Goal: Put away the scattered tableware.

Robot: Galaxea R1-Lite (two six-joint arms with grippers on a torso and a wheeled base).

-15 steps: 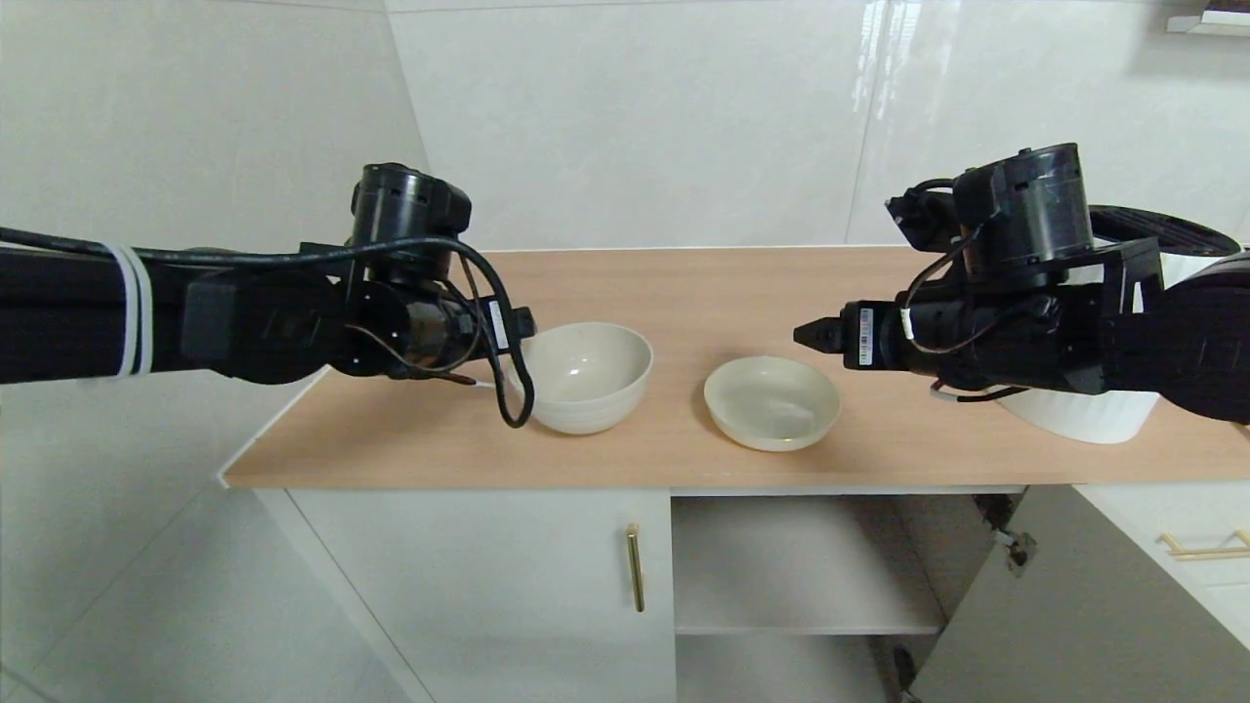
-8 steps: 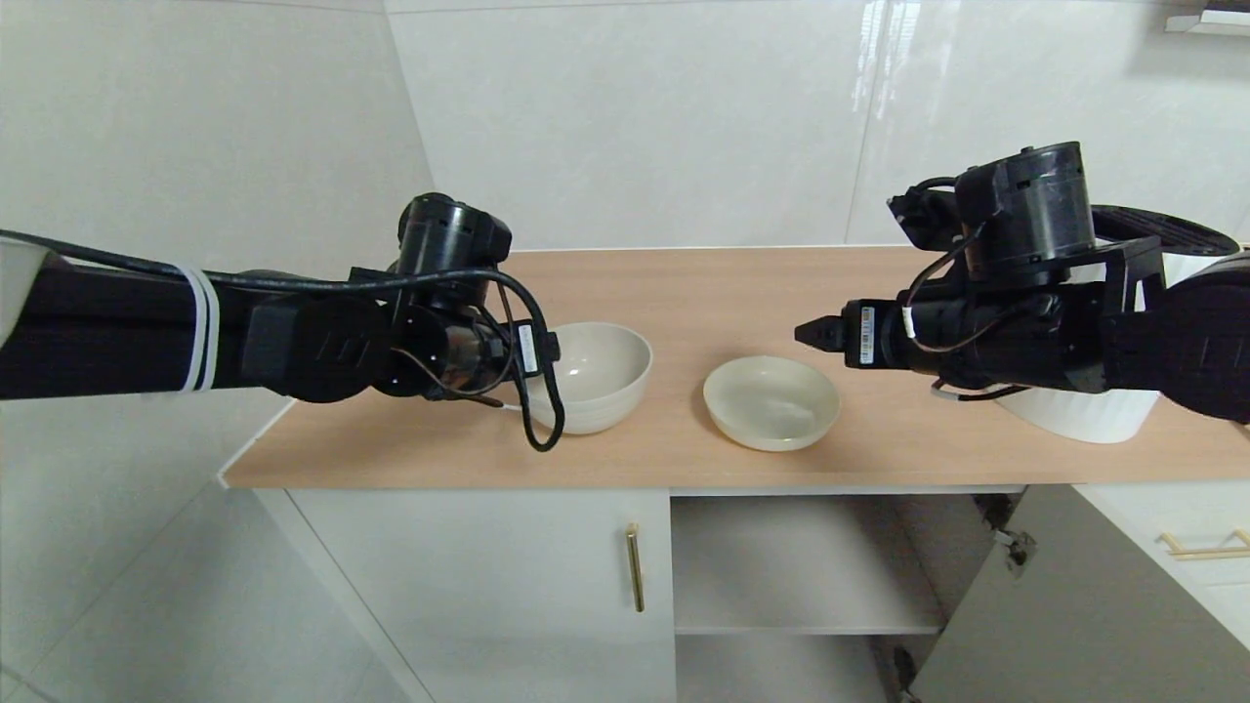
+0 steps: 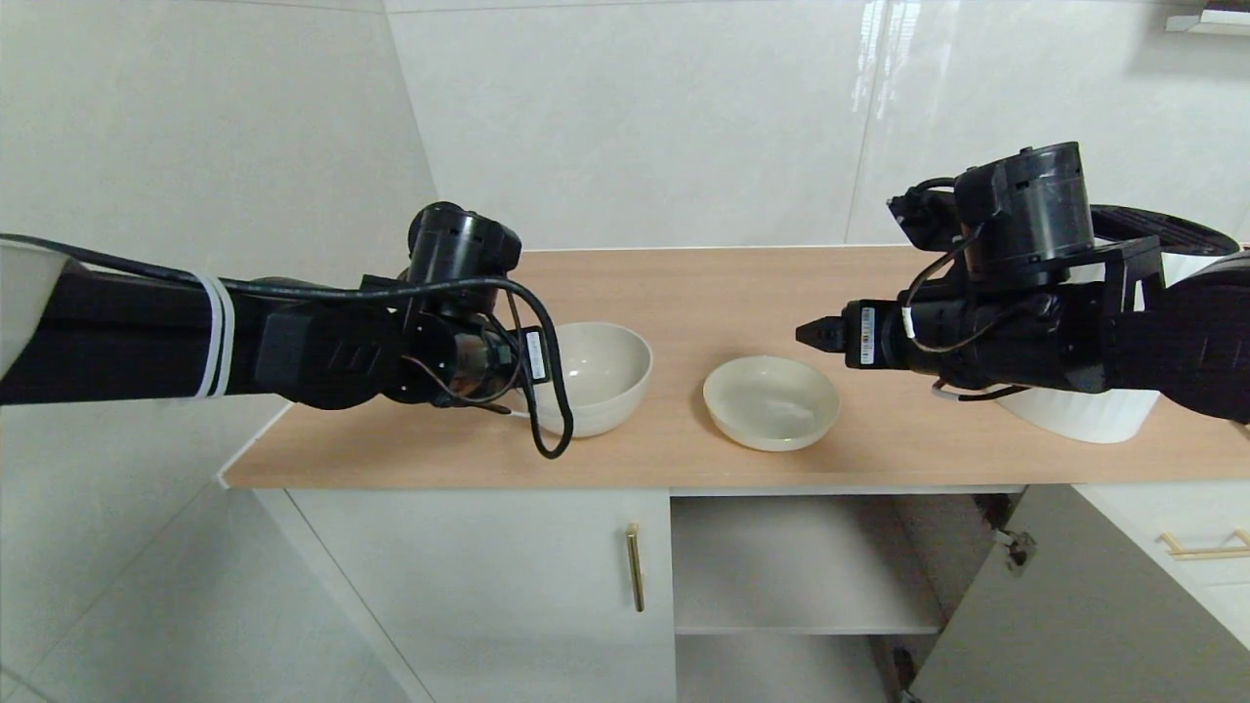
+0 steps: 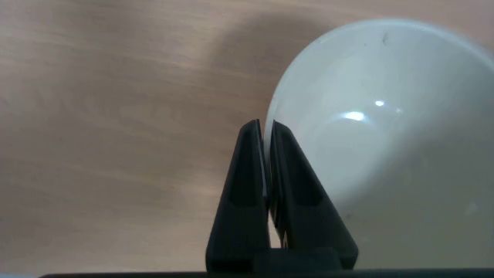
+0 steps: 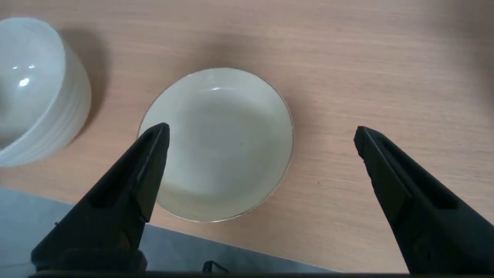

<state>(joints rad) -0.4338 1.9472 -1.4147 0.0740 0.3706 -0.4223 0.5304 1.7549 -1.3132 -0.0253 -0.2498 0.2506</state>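
Note:
A deep white bowl (image 3: 598, 374) stands on the wooden counter (image 3: 742, 288), with a shallow cream dish (image 3: 771, 401) to its right. My left gripper (image 4: 267, 127) sits at the deep bowl's (image 4: 386, 154) left rim, one finger inside and one outside, shut on the rim. My right gripper (image 5: 261, 133) hovers open just above the shallow dish (image 5: 220, 143), its fingers spread less wide than the dish. In the head view the right gripper (image 3: 812, 335) is above and to the right of the dish.
A white ribbed container (image 3: 1074, 420) stands on the counter behind the right arm. Below the counter, a cabinet is open with a bare shelf (image 3: 801, 586); its door (image 3: 1025, 605) swings out to the right. A closed door with a gold handle (image 3: 634, 566) is at left.
My left arm has moved right and slightly down, onto the deep bowl's left rim. Both dishes and the right arm have stayed put.

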